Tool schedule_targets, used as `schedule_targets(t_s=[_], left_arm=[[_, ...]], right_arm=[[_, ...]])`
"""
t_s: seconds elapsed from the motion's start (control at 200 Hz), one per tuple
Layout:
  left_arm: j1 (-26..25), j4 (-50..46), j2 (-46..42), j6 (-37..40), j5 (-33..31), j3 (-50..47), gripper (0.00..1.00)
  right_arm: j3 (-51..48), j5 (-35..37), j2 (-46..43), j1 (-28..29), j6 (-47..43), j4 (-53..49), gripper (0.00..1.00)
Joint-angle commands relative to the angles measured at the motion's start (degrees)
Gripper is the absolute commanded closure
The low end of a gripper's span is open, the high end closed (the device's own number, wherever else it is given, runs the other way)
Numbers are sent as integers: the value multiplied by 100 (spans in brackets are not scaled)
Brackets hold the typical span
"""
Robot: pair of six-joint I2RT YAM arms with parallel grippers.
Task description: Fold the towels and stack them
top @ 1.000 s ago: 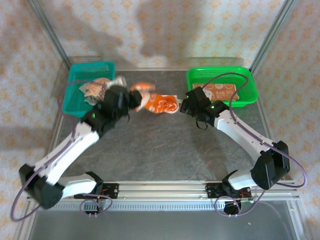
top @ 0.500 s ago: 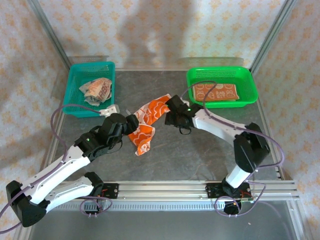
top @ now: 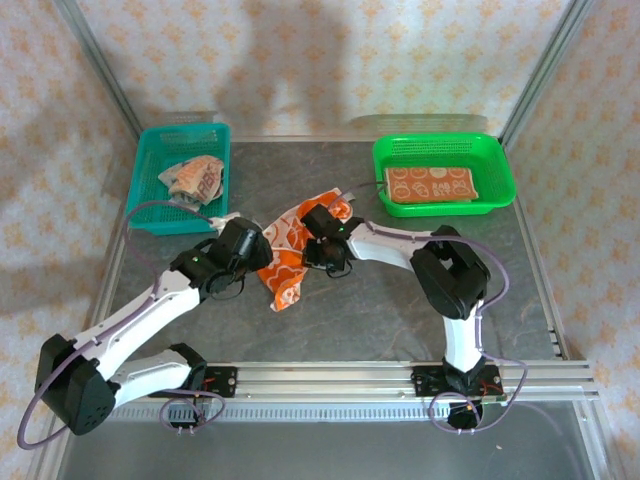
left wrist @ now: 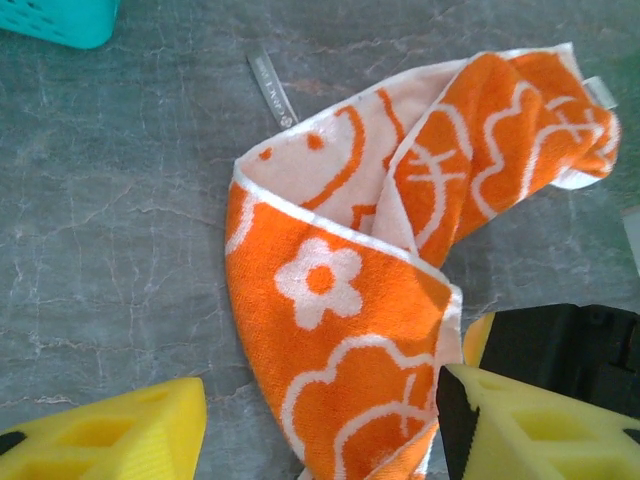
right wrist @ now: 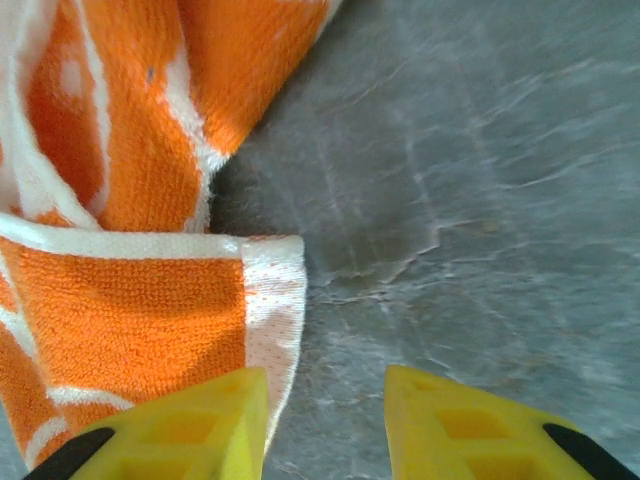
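The left end effector [left wrist: 320,430] and right end effector [right wrist: 325,425] both stand parted, holding nothing. Pinch opposite towel [left wrist: 340,330] corners, then pull it flat on the worktop [left wrist: 120,250].

A crumpled orange-and-cream terry towel [top: 288,258] lies on the grey stone-patterned tabletop [top: 400,300], a little left of the middle. The left gripper [left wrist: 320,435] is at its left side, with part of the cloth between the fingers. The right gripper [right wrist: 320,405] is at its right side, one finger at a towel corner, the other over bare table. At the far left, a teal plastic mesh basket [top: 185,129] holds a bunched printed towel [top: 193,178]. At the far right, a green plastic mesh basket [top: 440,140] holds a flat folded towel [top: 430,184].
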Motion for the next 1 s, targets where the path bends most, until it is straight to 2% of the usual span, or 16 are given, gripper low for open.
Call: schedule_targets(t_s=[0.0,0.16,0.27,0.315,0.435,0.666,0.781,0.871,0.996], left_arm=[[28,-33,108,195,65,-118,43],[43,-119,286,207,-1,-180,44],[83,-74,254,233,15,-319,45],[109,-61,233,225,33,-347,45],[118,-46,155,205,86,-312,46],[123,-85,-16,148,87,-103,46],[122,-116,-95,110,45,-54,46],[123,-266,-199,123,-130,43,46],[237,-580,-451,132,-469,142,46]], right_arm=[[-2,-424,114,-21,356,438,64],[-101,-712,264,-25,636,907,66],[-66,-739,300,-23,696,1015,87],[3,-593,268,-30,633,854,100],[174,120,18,-154,364,241,100],[557,1235,-582,-892,-585,-910,100],[969,1488,-783,-1011,-1311,-1383,100],[1305,1321,-891,-991,-1691,-1555,100],[1708,1161,-858,-634,-1839,-1733,100]])
